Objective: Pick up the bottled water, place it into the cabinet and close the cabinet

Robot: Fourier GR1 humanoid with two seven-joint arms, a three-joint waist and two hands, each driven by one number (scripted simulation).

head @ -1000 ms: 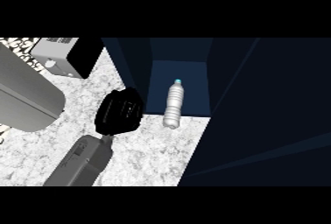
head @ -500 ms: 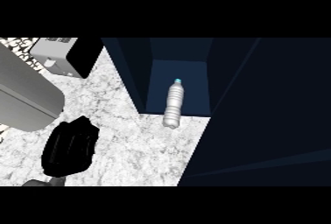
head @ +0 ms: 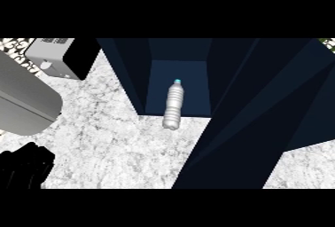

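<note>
Left hand [head: 26,165] has withdrawn to the lower-left corner, finger state cannot be told; bottled water [head: 173,106] lies at the cabinet [head: 180,71] mouth, door [head: 262,111] unclosed.

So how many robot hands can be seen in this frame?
1. A black robot hand shows at the lower left edge, over the marble counter, well away from the bottled water in the open cabinet. The other hand is out of view.

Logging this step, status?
Black left hand low at lower-left edge, off bottle; right out of view. Clear plastic water bottle lying in dark-blue cabinet opening. Door open.
</note>
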